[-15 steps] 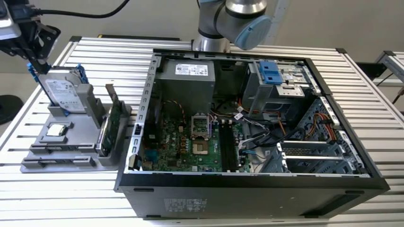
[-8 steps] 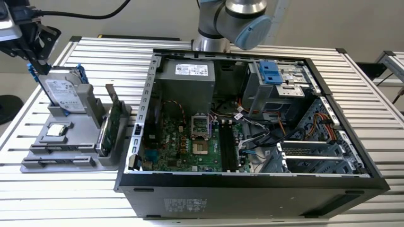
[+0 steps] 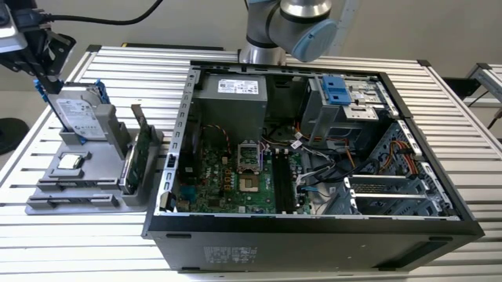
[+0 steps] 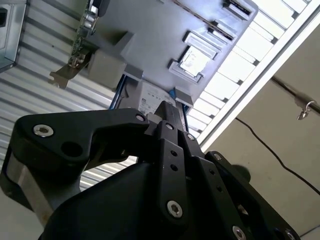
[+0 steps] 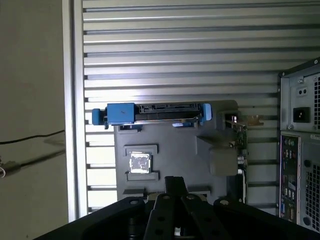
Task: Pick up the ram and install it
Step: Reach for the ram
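Observation:
My empty gripper hangs at the exterior view's far left, above the blue-railed end of the hard drive. The gripper is shut on nothing. In both wrist views the black fingers (image 4: 170,150) meet at the centre, and the gripper (image 5: 173,182) hovers over the grey parts holder (image 5: 170,145). The open computer case (image 3: 314,232) lies to the exterior view's right. Its long black memory slots (image 3: 284,176) run beside the processor socket on the green mainboard.
The grey holder (image 3: 86,176) carries an upright silver hard drive (image 3: 79,111), a green expansion card (image 3: 131,164) and a small processor chip (image 3: 70,161). The arm's base (image 3: 283,23) stands behind the case. Cables and a drive cage crowd the case's right half.

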Robot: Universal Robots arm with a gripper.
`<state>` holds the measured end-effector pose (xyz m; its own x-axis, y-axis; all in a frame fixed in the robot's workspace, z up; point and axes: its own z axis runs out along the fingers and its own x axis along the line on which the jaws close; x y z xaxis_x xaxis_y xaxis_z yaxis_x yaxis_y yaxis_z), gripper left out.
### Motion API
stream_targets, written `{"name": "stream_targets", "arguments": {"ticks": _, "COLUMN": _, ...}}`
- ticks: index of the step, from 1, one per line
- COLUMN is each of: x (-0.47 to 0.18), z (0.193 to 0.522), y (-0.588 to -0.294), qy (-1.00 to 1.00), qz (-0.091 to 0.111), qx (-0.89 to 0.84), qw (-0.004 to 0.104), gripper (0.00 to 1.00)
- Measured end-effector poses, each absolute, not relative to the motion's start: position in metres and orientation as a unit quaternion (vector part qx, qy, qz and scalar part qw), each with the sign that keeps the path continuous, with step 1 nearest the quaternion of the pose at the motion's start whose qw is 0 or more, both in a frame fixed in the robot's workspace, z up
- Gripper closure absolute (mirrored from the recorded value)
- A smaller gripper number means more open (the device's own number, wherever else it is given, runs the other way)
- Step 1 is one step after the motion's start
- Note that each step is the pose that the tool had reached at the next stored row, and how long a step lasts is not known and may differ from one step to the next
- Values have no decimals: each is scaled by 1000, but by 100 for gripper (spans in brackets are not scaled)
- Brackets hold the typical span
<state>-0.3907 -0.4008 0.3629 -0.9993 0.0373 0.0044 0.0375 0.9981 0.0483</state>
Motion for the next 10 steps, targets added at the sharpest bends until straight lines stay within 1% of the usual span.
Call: {"name": "stream_targets", "arguments": {"ticks": 10, "x": -391, "z": 363, "y": -417, "qy": -1000, "qz": -24, "qx": -19, "qw": 2, "gripper": 100}}
